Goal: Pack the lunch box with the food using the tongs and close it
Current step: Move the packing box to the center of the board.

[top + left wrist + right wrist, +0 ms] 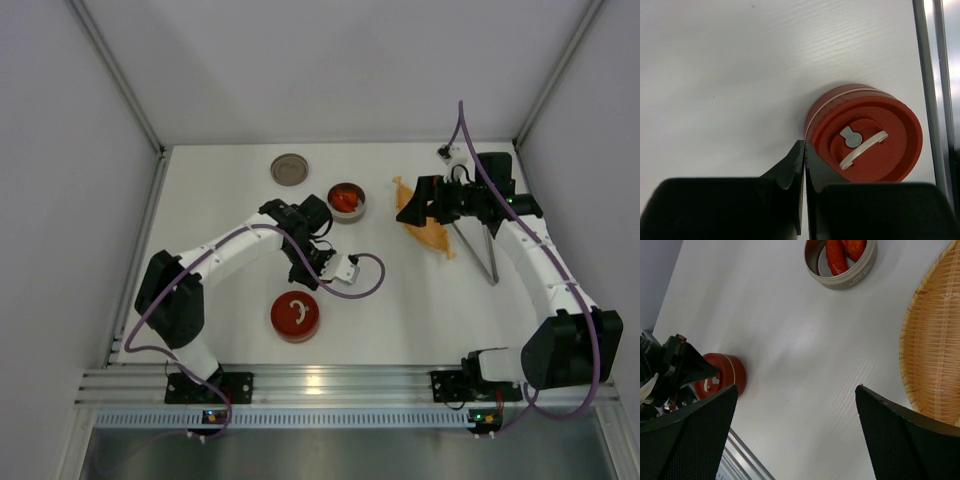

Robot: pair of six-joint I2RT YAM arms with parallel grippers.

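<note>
A round metal tin [346,201] [863,266] sits at the table's middle back and holds red food [344,199] [836,255] slices. A red round container [295,316] [862,134] with a white-handled lid stands near the front. My left gripper [308,283] [804,146] hangs just behind it, shut with nothing between the fingers, its tips beside the container's rim. The grey tongs [482,250] lie on the table at the right, beside the orange woven dish [428,228] [935,340]. My right gripper [414,207] [797,412] hovers over that dish, open and empty.
A flat grey-brown disc [289,169] lies at the back left of the tin. White walls close the table on three sides, and an aluminium rail [330,382] runs along the near edge. The left arm's purple cable [372,275] loops over the middle.
</note>
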